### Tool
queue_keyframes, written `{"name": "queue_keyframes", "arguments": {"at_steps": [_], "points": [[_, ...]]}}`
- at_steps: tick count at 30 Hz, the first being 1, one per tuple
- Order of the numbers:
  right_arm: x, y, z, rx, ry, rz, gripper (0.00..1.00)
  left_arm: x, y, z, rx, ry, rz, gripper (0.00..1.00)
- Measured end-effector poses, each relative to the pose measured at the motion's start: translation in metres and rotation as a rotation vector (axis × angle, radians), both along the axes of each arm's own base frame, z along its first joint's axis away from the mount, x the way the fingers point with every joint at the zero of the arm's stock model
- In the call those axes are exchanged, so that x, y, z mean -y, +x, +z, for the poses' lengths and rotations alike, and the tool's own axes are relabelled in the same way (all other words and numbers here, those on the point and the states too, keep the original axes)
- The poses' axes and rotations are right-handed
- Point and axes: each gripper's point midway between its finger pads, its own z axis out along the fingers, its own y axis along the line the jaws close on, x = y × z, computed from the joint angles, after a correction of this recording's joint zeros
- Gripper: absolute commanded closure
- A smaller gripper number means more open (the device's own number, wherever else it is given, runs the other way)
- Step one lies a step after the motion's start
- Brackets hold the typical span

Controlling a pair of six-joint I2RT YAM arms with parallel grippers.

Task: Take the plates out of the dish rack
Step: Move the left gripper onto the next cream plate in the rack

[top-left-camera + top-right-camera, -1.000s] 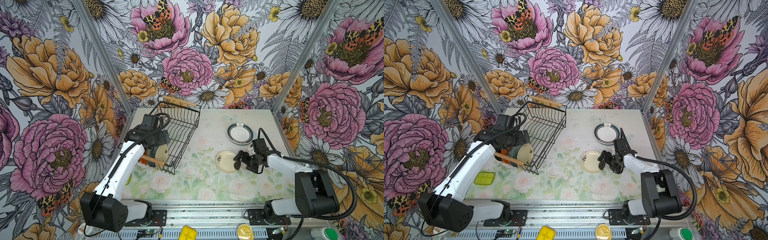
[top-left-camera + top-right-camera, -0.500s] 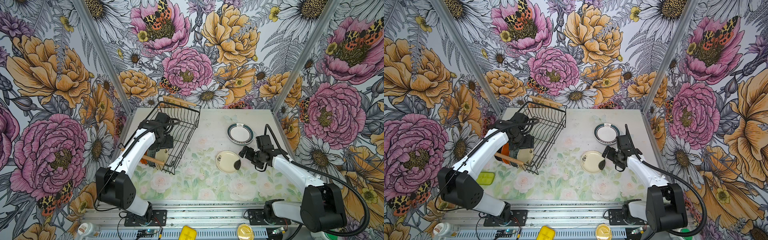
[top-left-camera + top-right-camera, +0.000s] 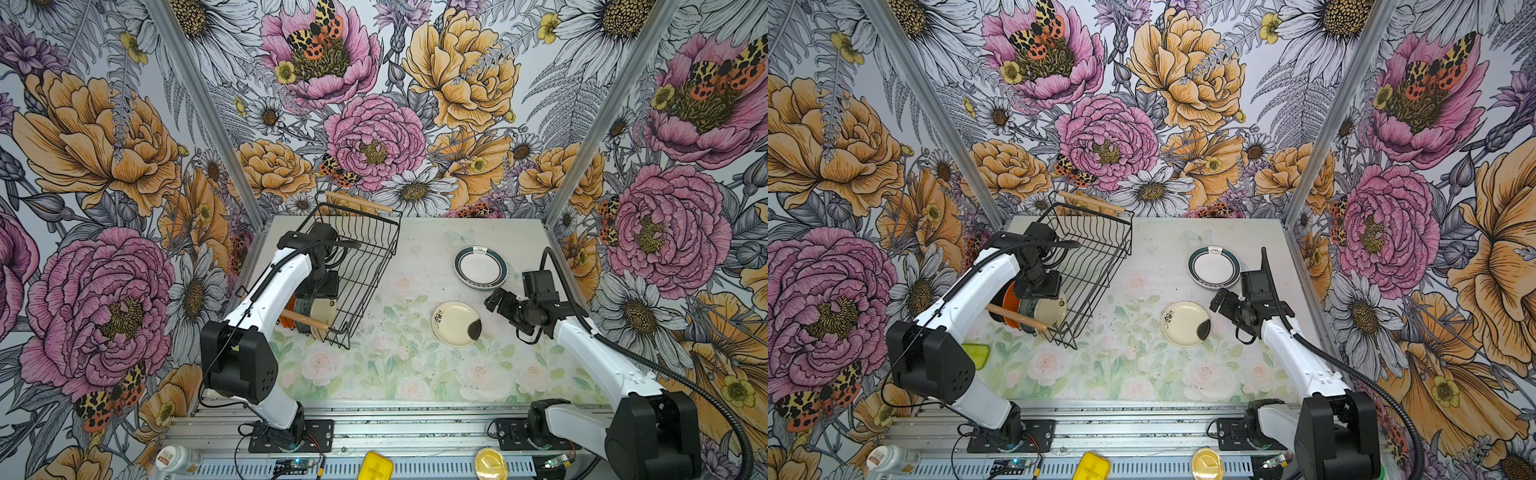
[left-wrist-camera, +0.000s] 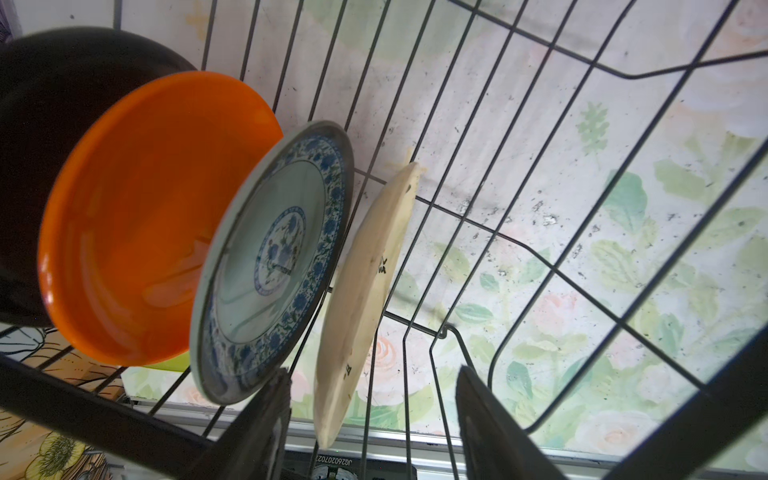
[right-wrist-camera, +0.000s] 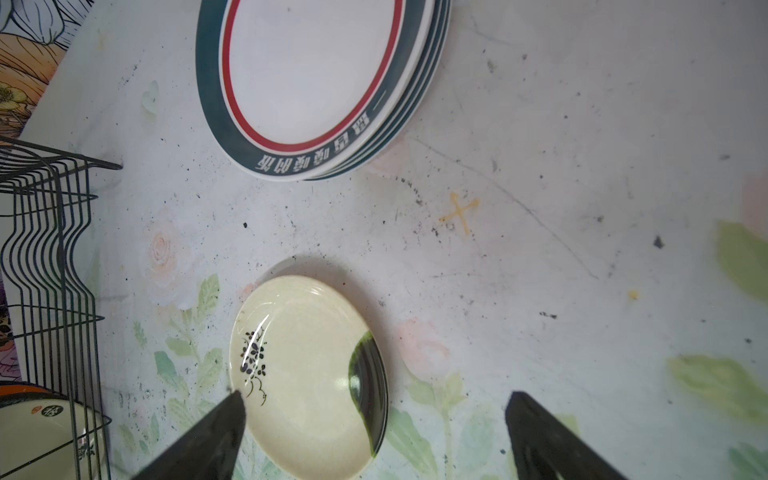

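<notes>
The dish rack [image 3: 357, 266] stands on the left side of the table [image 3: 415, 249], from the far edge to about the middle. Four plates stand on their edges in a row at its near end. They are a black plate [image 4: 41, 145], an orange plate [image 4: 137, 216], a blue patterned plate [image 4: 270, 257] and an upright cream plate [image 4: 365, 291]. In a top view the upright cream plate [image 3: 1050, 309] is at the right end of the row.

The left gripper [image 4: 374, 419] reaches down into the rack from above, right over these plates. Its fingers [image 4: 257, 415] are apart. One edge of the upright cream plate sits in the gap between them, closer to one finger than to the other. It looks as if neither finger touches the plate, but the fingers are blurred, so I can't be sure.

On the right side of the table, toward the far end, a stack of white plates [image 3: 480, 268] with dark green rims lies flat. A flowered cream plate [image 3: 455, 324] lies flat on the near side of the stack. It is close to the stack but not touching it. It has a small black flower on one side and a dark patch on the other.

The right gripper [image 5: 374, 440] hangs over the table just to the right of the flowered cream plate. Its fingers [image 5: 208, 436] are wide apart and hold nothing
</notes>
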Motion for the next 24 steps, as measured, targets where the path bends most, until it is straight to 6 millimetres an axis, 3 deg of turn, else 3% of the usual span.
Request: {"name": "queue_keyframes", "arguments": {"at_steps": [11, 17, 24], "points": [[0.002, 0.006, 0.003, 0.009, -0.018, 0.021, 0.01, -0.003, 0.003, -0.017, -0.064, 0.020, -0.005, 0.54], [0.003, 0.008, -0.001, -0.008, -0.025, 0.025, 0.01, -0.005, -0.004, -0.025, -0.092, 0.032, 0.002, 0.68], [0.003, 0.010, -0.001, -0.006, -0.028, 0.030, 0.01, -0.009, -0.008, -0.031, -0.115, 0.055, 0.003, 0.69]]}}
